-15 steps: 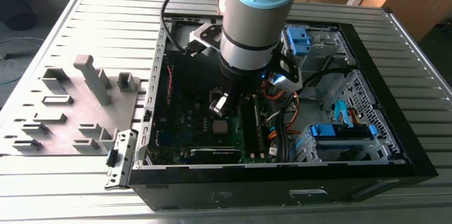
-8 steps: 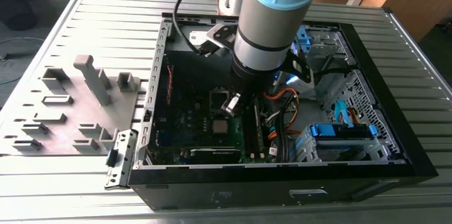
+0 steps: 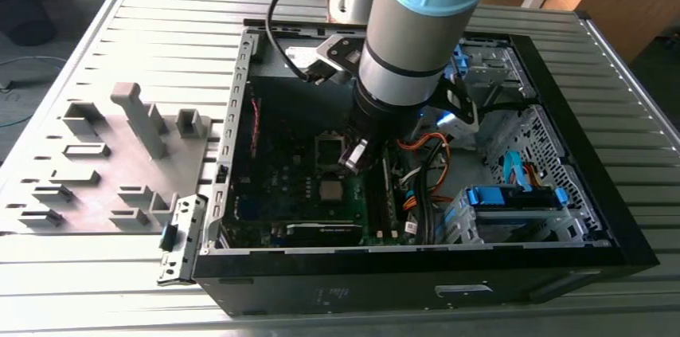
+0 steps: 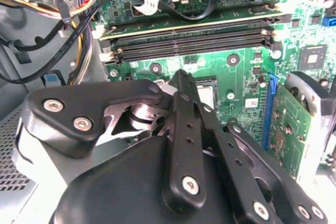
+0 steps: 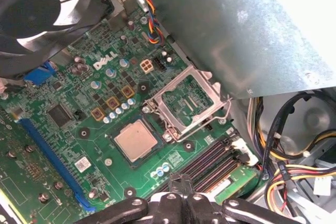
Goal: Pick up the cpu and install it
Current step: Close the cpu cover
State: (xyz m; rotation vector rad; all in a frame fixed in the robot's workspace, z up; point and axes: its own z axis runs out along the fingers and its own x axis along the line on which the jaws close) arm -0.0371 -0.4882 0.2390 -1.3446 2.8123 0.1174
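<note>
The cpu (image 5: 135,140), a small silvery square chip, lies flat in its socket on the green motherboard (image 5: 68,87); the exterior view shows it as a pale square (image 3: 333,190). Right beside it the silvery retention frame (image 5: 184,100) with a shiny rim stands hinged open with an empty window. My gripper (image 5: 181,182) hovers a short way above the board, near the memory slots and off to one side of the cpu. Its fingertips meet with nothing between them, as the second wrist view of the gripper (image 4: 180,74) also shows. From outside, the gripper (image 3: 354,155) hangs inside the open computer case.
Black memory slots (image 5: 210,163) run close by the gripper. A grey power-supply box (image 5: 236,30), cable bundles (image 5: 294,129) and a black fan (image 5: 37,3) crowd the board's edges. An expansion card (image 4: 294,129) stands upright. A grey fixture plate (image 3: 107,162) lies at the exterior view's left.
</note>
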